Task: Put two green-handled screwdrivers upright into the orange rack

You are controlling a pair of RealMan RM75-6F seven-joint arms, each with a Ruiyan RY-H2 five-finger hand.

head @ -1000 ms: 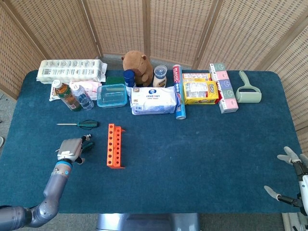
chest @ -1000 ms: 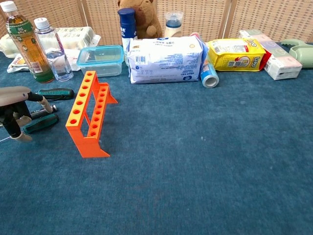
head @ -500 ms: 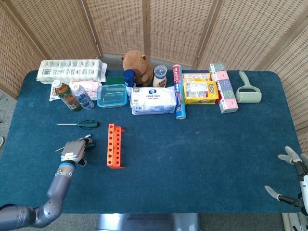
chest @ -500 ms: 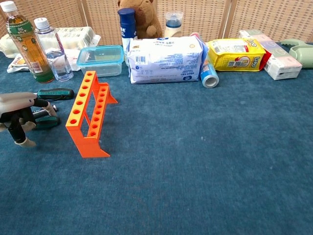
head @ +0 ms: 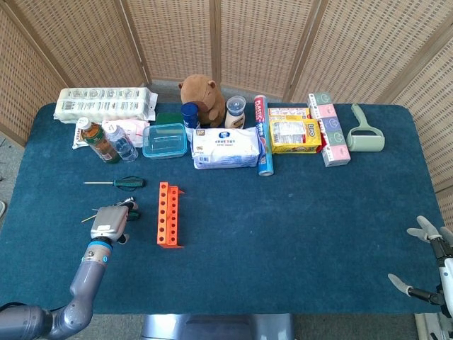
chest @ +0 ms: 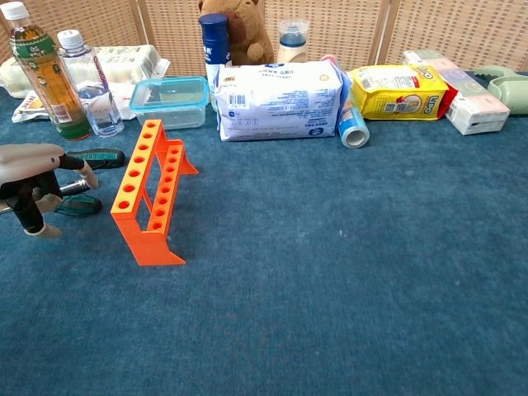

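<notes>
Standing on the blue table, the orange rack shows two rows of round holes, none filled.

My left hand sits just left of the rack, fingers pinching one green-handled screwdriver, lying roughly level and low over the cloth; the second screwdriver lies flat behind it, dark green handle, thin steel shaft pointing left. My right hand hovers open at the far right edge. A tube reads "PLASTIC".
</notes>
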